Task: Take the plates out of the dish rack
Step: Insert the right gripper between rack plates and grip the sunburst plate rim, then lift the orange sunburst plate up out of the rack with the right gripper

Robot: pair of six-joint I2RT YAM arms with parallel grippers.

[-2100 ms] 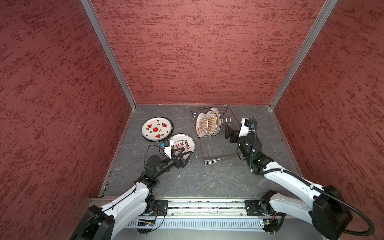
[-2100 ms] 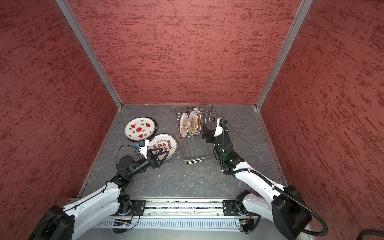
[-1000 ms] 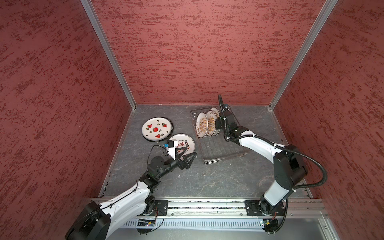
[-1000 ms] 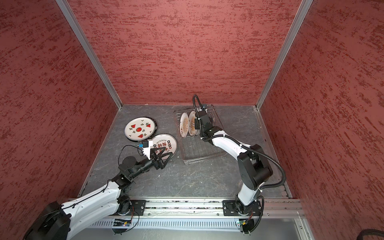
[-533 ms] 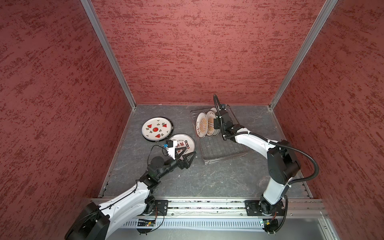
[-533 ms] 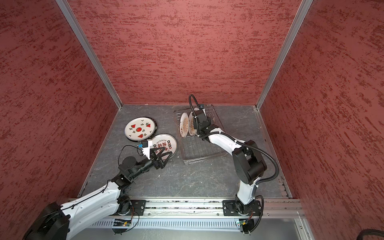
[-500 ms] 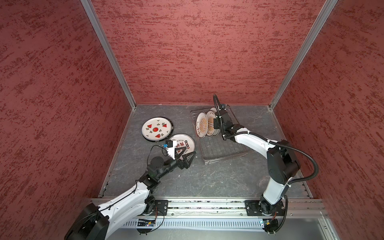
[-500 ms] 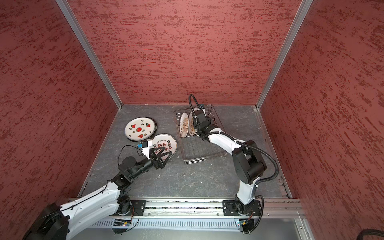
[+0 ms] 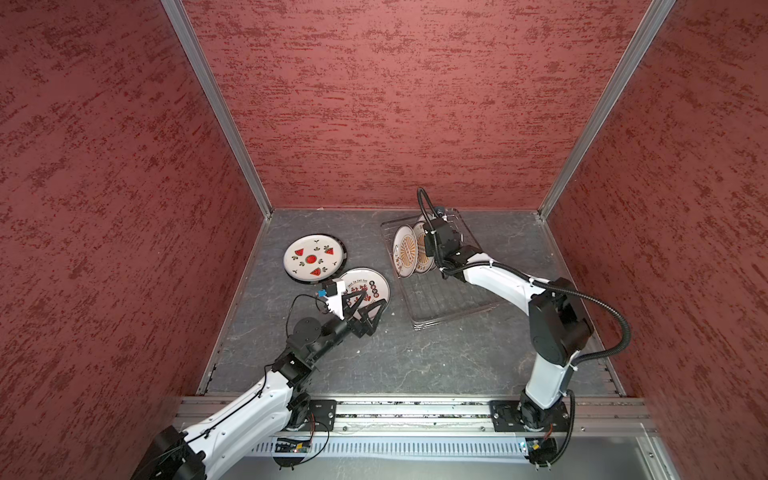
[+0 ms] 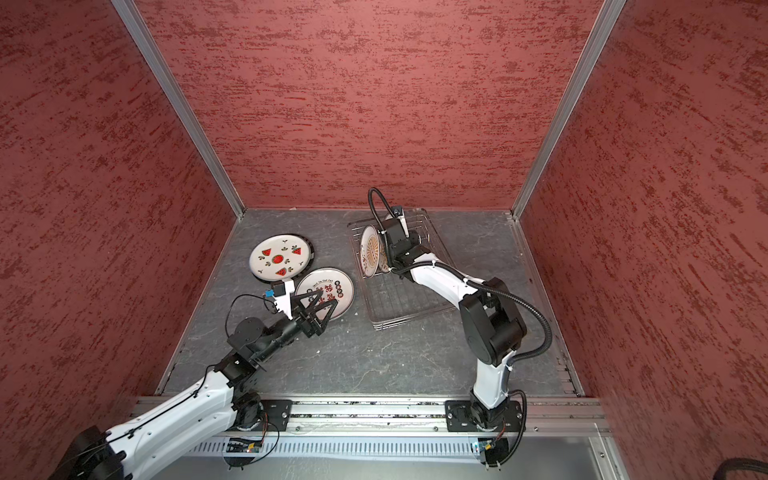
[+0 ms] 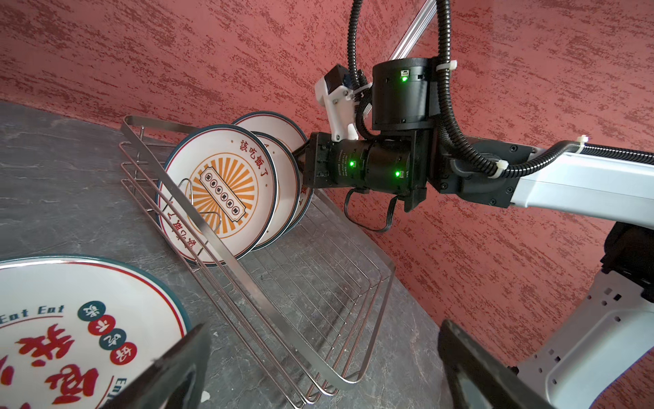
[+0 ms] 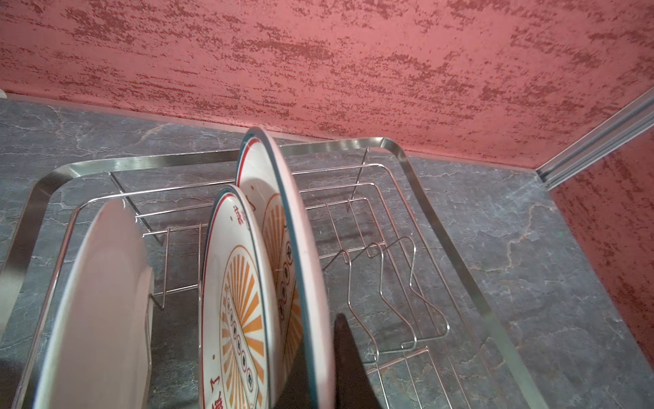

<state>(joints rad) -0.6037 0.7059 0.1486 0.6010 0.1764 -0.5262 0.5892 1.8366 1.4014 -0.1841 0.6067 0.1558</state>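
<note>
Plate (image 12: 304, 248) rearmost in dish rack (image 12: 339, 146) pinched between right jaws, left jaws wide

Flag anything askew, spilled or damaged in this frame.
Nothing is broken or spilled. The dish rack sits skewed on the table, and its three plates lean rather than stand upright; the right gripper pinches the rightmost plate.

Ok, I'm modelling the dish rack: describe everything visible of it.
The dish rack is a shallow rectangular tray of silver wire with a flat band rim and upright prongs. It lies flat on the grey floor by the back wall. Three plates stand at its far end; the right claw pinches the rightmost plate.
</note>
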